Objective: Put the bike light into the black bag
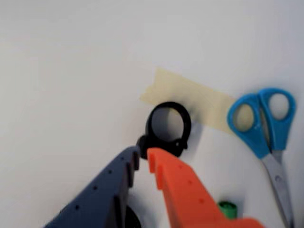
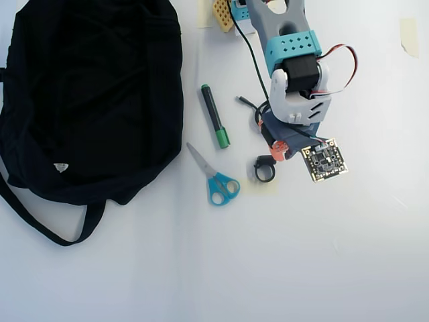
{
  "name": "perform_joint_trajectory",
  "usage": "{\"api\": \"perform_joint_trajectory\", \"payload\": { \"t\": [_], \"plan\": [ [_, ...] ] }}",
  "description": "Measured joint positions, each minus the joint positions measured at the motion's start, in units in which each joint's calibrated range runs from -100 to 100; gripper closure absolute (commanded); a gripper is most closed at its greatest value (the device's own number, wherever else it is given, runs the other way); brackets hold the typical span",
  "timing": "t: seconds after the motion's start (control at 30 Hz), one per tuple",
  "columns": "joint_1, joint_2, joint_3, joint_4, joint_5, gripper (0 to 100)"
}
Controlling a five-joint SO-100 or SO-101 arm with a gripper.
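The bike light [image 1: 166, 146] lies on the white table over a strip of beige tape [image 1: 190, 95], its round loop strap pointing away from me. My gripper [image 1: 144, 156], with one blue and one orange jaw, is closed and empty, its tips above the light's near edge. In the overhead view the loop [image 2: 256, 168] sticks out just below the gripper [image 2: 273, 153], and the light's body shows beside the gripper's tip. The black bag [image 2: 94, 87] fills the left side, with its strap [image 2: 40, 225] trailing toward the bottom and a white label [image 2: 61, 167].
Blue-handled scissors [image 2: 214, 178] [image 1: 259, 140] lie between the bag and the light. A black marker with a green cap [image 2: 214, 117] [image 1: 228, 209] lies above them. A small circuit board [image 2: 324, 161] hangs by the wrist. A thin black cable end [image 2: 242, 101] lies nearby.
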Motion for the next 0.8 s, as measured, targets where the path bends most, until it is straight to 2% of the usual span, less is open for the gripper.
{"api": "perform_joint_trajectory", "payload": {
  "t": [0.57, 0.8],
  "plan": [
    [2.94, 7.31, -4.01, 1.72, -1.61, 97],
    [4.41, 8.55, -4.09, 1.80, -1.12, 86]
  ]
}}
